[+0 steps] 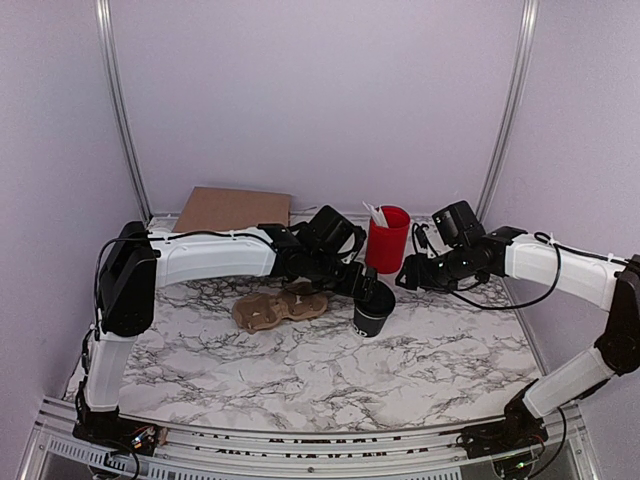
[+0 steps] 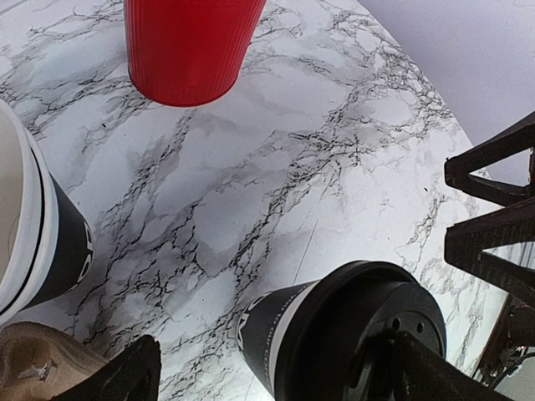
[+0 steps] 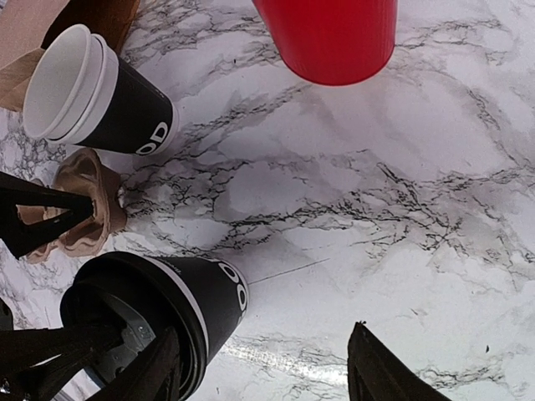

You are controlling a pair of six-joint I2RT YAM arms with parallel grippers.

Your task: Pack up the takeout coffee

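The takeout coffee point(image 1: 374, 312), a black cup with white lettering and a black lid, stands upright on the marble table right of the middle. My left gripper point(image 1: 368, 286) is open just above it. In the left wrist view the cup point(image 2: 334, 334) sits low between the fingers, with the right finger point(image 2: 422, 376) over the lid and the left finger point(image 2: 125, 376) well apart from it. My right gripper point(image 1: 406, 274) is open and empty, to the right of the cup. In the right wrist view the cup point(image 3: 180, 305) is by the left finger point(image 3: 159, 372).
A red cup of utensils point(image 1: 387, 238) stands just behind the coffee. A brown pulp cup carrier point(image 1: 278, 307) lies left of it. A stack of lidless black cups point(image 3: 96, 96) stands by a flat brown bag point(image 1: 234, 210) at the back left.
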